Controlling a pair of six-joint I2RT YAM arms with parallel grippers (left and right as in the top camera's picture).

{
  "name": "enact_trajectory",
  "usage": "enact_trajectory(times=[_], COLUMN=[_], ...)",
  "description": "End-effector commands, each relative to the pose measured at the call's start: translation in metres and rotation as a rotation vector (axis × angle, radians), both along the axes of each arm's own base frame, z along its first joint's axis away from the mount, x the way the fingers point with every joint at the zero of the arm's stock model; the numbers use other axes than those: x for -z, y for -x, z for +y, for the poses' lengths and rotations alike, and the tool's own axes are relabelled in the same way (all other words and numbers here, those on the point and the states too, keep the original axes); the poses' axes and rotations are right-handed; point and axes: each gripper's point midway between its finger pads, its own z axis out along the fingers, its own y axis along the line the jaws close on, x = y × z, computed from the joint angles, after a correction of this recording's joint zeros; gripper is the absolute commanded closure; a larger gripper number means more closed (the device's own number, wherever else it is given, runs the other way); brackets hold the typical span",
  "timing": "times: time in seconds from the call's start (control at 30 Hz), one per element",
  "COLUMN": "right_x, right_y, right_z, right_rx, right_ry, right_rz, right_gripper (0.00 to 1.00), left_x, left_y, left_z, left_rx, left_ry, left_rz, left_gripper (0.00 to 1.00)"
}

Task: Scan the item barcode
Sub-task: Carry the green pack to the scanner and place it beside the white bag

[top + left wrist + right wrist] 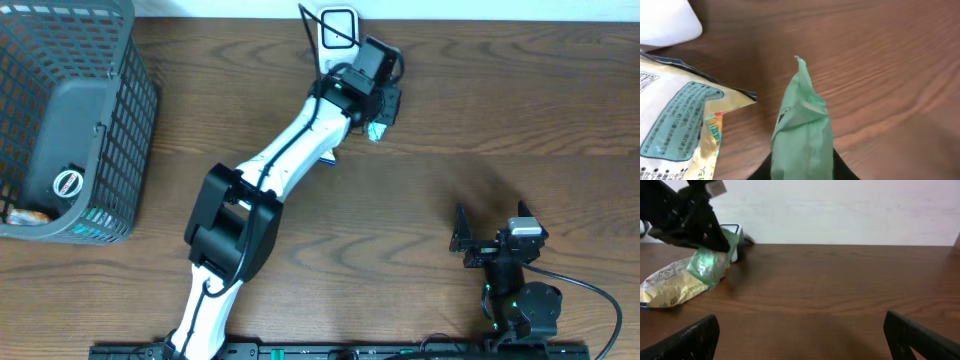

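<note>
Nearest the base, the right gripper [801,321] is spread wide and holds nothing, with bare table [840,290] stretching beyond it. Further out, a yellow packet [675,287] is laid flat on the wood. Just beside it a green packet [802,125] is pinched at its upper end by the left gripper [717,240], whose fingers are closed on the film. The packet's free end is pointed away from the wrist and hangs low over the table. At the far edge, by the wall, the white scanner [338,30] is found, close behind the held packet.

No barcode is visible on the green film in any view, so the printed face should be found first and then turned squarely toward the scanner. The film should be kept taut rather than crumpled. The yellow packet should be cleared as the wrist is swung.
</note>
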Motion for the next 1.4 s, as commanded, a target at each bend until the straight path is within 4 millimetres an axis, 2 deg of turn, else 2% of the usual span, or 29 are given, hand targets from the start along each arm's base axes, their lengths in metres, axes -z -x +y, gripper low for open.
enact_trajectory(times=[0.0, 0.1, 0.13, 0.2, 0.27, 0.33, 0.4, 0.47, 0.5, 0.57, 0.6, 0.67, 0.73, 0.8, 0.83, 0.87, 0.93, 1.03, 1.1, 1.17, 1.2, 1.37], right_x=[0.001, 0.001, 0.001, 0.001, 0.001, 0.001, 0.001, 0.001, 0.001, 0.001, 0.001, 0.001, 0.001, 0.001, 0.001, 0.001, 0.001, 0.001, 0.001, 0.001, 0.001, 0.001], right_y=[0.000, 0.000, 0.000, 0.000, 0.000, 0.000, 0.000, 0.000, 0.000, 0.000, 0.000, 0.000, 0.000, 0.000, 0.000, 0.000, 0.000, 0.000, 0.000, 0.000, 0.000, 0.000], right_z=[-0.003, -0.003, -0.003, -0.003, -0.003, -0.003, -0.003, -0.003, -0.003, -0.003, -0.003, -0.003, -0.003, -0.003, -0.003, -0.003, -0.003, -0.003, -0.003, -0.003, -0.003, -0.003], right_rx=[0.014, 0.014, 0.014, 0.014, 0.014, 0.014, 0.014, 0.014, 0.014, 0.014, 0.014, 0.014, 0.014, 0.014, 0.014, 0.014, 0.014, 0.014, 0.014, 0.014, 0.014, 0.014], right_ry=[0.000, 0.000, 0.000, 0.000, 0.000, 0.000, 0.000, 0.000, 0.000, 0.000, 0.000, 0.000, 0.000, 0.000, 0.000, 0.000, 0.000, 0.000, 0.000, 0.000, 0.000, 0.000], right_rz=[0.000, 0.000, 0.000, 0.000, 0.000, 0.000, 0.000, 0.000, 0.000, 0.000, 0.000, 0.000, 0.000, 0.000, 0.000, 0.000, 0.000, 0.000, 0.000, 0.000, 0.000, 0.000], right_gripper=[0.01, 0.01, 0.01, 0.01, 0.01, 0.01, 0.01, 0.01, 0.01, 0.01, 0.01, 0.01, 0.01, 0.01, 0.01, 0.01, 0.01, 0.01, 0.01, 0.01, 0.01, 0.01], left_x=[0.020, 0.017, 0.013, -0.002, -0.039, -0.066, -0.100, -0.134, -0.155, -0.206, -0.222, -0.266, -0.290, -0.307, -0.309, -0.307, -0.287, -0.252, -0.228, -0.216, -0.210, -0.207], left_y=[-0.009, -0.013, -0.015, -0.018, -0.019, -0.019, -0.018, -0.015, -0.013, -0.011, -0.009, -0.002, 0.007, 0.023, 0.032, 0.038, 0.057, 0.075, 0.089, 0.100, 0.111, 0.137], left_z=[0.013, 0.011, 0.010, 0.008, 0.008, 0.011, 0.020, 0.038, 0.056, 0.128, 0.153, 0.223, 0.267, 0.327, 0.357, 0.375, 0.425, 0.468, 0.491, 0.508, 0.521, 0.555], left_rx=[-0.061, -0.063, -0.064, -0.065, -0.067, -0.056, -0.032, -0.017, -0.028, -0.176, -0.239, -0.396, -0.484, -0.606, -0.667, -0.705, -0.809, -0.895, -0.945, -1.005, -1.080, -1.236], left_ry=[-0.075, -0.063, -0.053, -0.034, 0.005, 0.020, 0.020, 0.004, -0.012, -0.087, -0.107, -0.129, -0.131, -0.156, -0.178, -0.195, -0.257, -0.314, -0.342, -0.339, -0.315, -0.278], left_rz=[-0.012, -0.029, -0.042, -0.067, -0.121, -0.169, -0.236, -0.301, -0.331, -0.405, -0.433, -0.503, -0.537, -0.549, -0.535, -0.519, -0.415, -0.272, -0.167, -0.105, -0.063, -0.023], left_gripper=[0.59, 0.28, 0.24, 0.24, 0.25, 0.25, 0.25, 0.25, 0.24, 0.23, 0.22, 0.14, 0.09, 0.09, 0.09, 0.09, 0.09, 0.09, 0.09, 0.08, 0.04, 0.02])
